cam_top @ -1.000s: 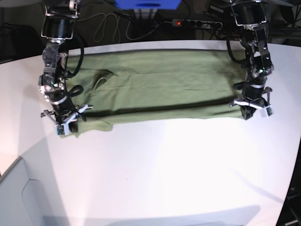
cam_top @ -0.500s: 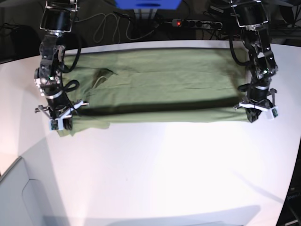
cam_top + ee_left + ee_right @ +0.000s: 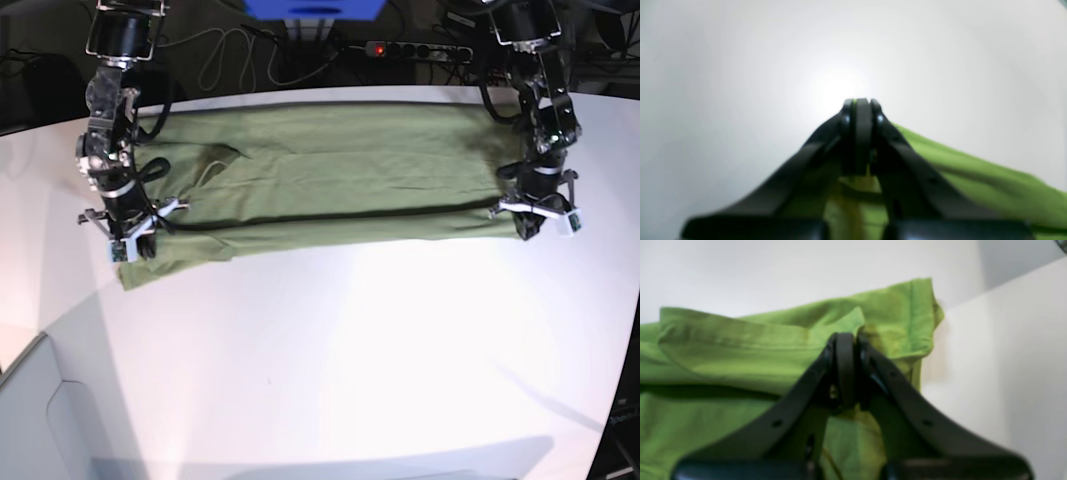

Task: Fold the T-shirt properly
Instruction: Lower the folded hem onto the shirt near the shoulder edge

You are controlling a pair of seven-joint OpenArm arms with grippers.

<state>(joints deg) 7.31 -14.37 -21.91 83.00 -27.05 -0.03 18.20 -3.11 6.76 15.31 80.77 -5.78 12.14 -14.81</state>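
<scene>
T-shirt: olive-green cotton, spread lengthwise across the far half of a white table, its long near edge doubled over into a fold running from one gripper to the other. A small notch, likely the neckline, shows in the cloth toward the right gripper's end.

Left gripper: at the base view's right, standing over the near corner of the garment at that end. Black fingers pressed together with no gap between the tips. A sliver of green shows at the tips and more cloth sits behind and below them, so the fingers appear pinched on the garment's edge. Beyond the fingertips lies bare table only; the cloth trails away to one side of the fingers.

Right gripper: at the base view's left, over the opposite near corner. Fingers likewise closed tight, tips meeting. Green fabric bunches directly ahead of and around the tips, with a hemmed flap just past them, and cloth also lies beneath the finger bases. Grip on the T-shirt corner appears firm. Table surface shows past the flap, to one side of the fingers.

Background: power strip and cables beyond the table's far edge.
</scene>
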